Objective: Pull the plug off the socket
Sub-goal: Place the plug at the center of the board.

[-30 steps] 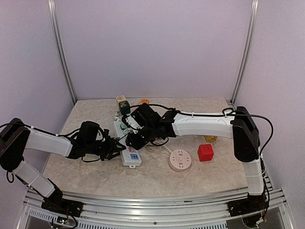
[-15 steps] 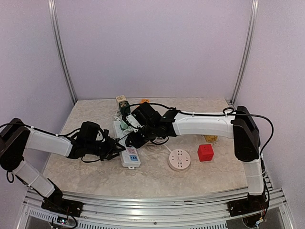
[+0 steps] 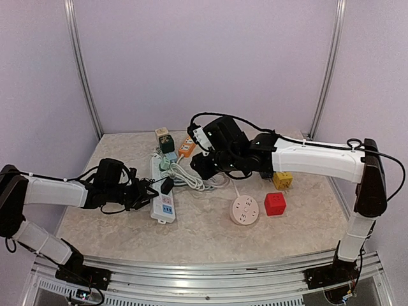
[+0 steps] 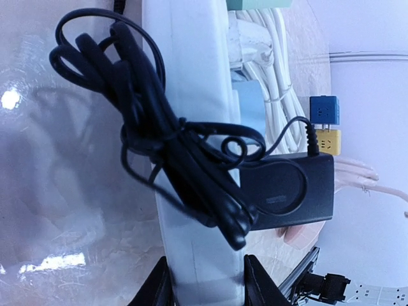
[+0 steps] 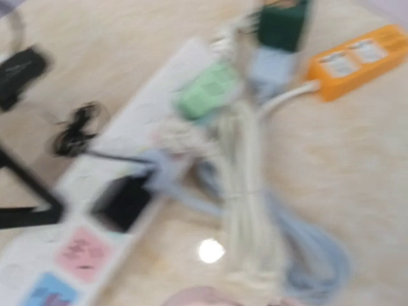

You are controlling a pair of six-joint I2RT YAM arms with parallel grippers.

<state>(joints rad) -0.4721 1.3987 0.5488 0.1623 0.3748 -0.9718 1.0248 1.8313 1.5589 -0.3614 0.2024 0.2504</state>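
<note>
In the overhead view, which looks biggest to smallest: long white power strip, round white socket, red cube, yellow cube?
1. long white power strip
2. round white socket
3. red cube and yellow cube: too alike to rank.

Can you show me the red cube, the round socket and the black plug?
Red cube (image 3: 275, 204), top view, on its top face.
Round socket (image 3: 245, 210), top view, middle of its top.
Black plug (image 4: 290, 191), left wrist view, on its flat side.
</note>
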